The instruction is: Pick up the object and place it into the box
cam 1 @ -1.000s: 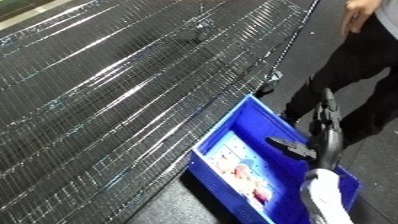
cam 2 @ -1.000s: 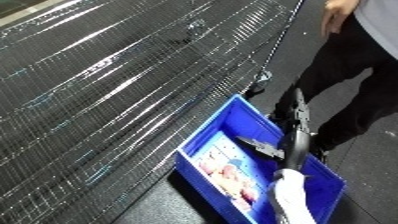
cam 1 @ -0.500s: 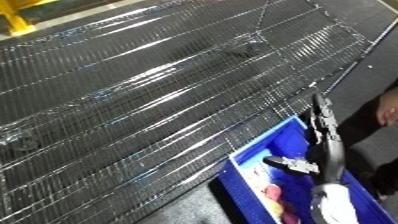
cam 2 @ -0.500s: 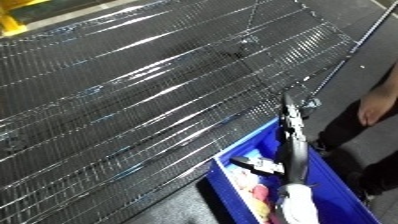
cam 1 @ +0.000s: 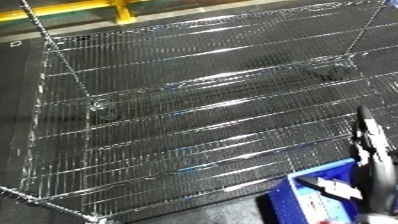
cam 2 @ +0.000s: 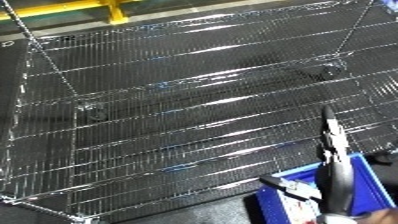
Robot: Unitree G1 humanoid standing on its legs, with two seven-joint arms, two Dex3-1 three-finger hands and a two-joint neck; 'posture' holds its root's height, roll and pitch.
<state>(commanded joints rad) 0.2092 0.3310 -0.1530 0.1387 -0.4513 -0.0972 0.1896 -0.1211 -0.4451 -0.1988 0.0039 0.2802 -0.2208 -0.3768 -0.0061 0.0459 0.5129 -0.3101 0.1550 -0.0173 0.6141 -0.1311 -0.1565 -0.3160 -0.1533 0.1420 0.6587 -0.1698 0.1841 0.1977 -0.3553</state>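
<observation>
Right black robot hand (cam 2: pixel 333 165) over blue plastic bin (cam 2: pixel 366 175) off wire-mesh rack's (cam 2: pixel 178 100) near-right corner | fingers straight, holding nothing | object to pick: none visible on rack | left hand out of view

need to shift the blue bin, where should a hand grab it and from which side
Grip the blue bin by its upper rim, coming from above at the far-left corner. The top is open and the rim is a thin raised edge fingers can hook over. The right hand already hangs above it, fingers straight. The rest of the bin is cut off by the view.
</observation>
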